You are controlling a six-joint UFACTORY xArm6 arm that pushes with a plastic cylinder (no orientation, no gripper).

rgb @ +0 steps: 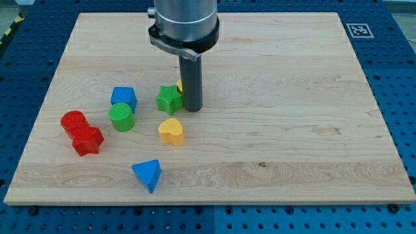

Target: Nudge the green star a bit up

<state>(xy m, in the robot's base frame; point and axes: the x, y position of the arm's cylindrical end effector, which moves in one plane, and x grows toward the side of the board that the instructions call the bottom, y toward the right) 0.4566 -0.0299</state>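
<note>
The green star (168, 99) lies on the wooden board (292, 130), left of centre. My tip (192, 108) rests on the board right beside the star's right edge, touching it or nearly so. A small yellow block (180, 85) peeks out behind the rod, just above and right of the star, mostly hidden. The rod rises to the grey arm flange (183, 26) at the view's top.
A blue block (123, 97) and a green cylinder (121, 117) sit left of the star. A yellow heart (171, 131) lies below it. A red cylinder (73, 121) and red star (87, 140) sit far left. A blue triangle (147, 174) lies near the bottom edge.
</note>
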